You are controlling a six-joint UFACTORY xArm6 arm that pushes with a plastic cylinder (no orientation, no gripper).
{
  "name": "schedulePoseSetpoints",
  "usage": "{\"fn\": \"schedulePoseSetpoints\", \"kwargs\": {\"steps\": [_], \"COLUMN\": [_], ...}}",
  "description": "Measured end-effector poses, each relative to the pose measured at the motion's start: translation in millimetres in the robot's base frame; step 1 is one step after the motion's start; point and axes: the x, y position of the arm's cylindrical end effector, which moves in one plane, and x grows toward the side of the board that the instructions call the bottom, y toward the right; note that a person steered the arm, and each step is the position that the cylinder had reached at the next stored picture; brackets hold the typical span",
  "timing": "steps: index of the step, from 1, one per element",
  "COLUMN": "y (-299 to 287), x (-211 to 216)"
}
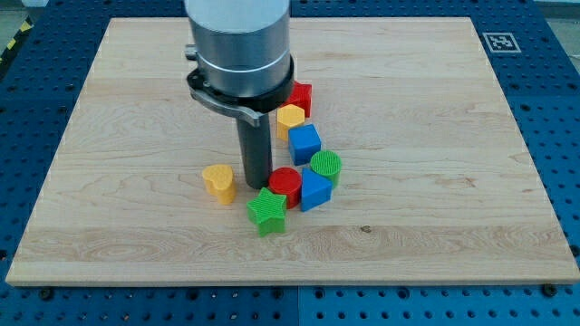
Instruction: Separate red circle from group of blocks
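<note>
Camera view shows the wooden tabletop (pixel 435 109) with the blocks in a loose curved row near its centre. The tool is only a straight dark rod with nothing to open or close, and it holds nothing; my tip (pixel 257 186) stands on the board just at the view's left of the red circle (pixel 285 185), touching it or almost (the exact contact I cannot tell). The red circle is still in the group: the blue block (pixel 314 192) is against its right side, the green star (pixel 266 212) is just below it, and the green circle (pixel 326 167) is near at the upper right. Higher up are the blue cube (pixel 304 142), the yellow block (pixel 290 118) and the red block (pixel 301 95). The yellow heart (pixel 218 181) lies alone at the view's left. I judge the step in hand is approaching the circle; separation is not yet done. A push from here drives it into its neighbours, so the next move probably needs the tip on the other side.
</note>
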Motion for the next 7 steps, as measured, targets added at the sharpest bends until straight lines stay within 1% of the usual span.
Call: {"fn": "schedulePoseSetpoints", "kwargs": {"steps": [1,3,7], "y": [7,21,63], "x": [14,28,40]}}
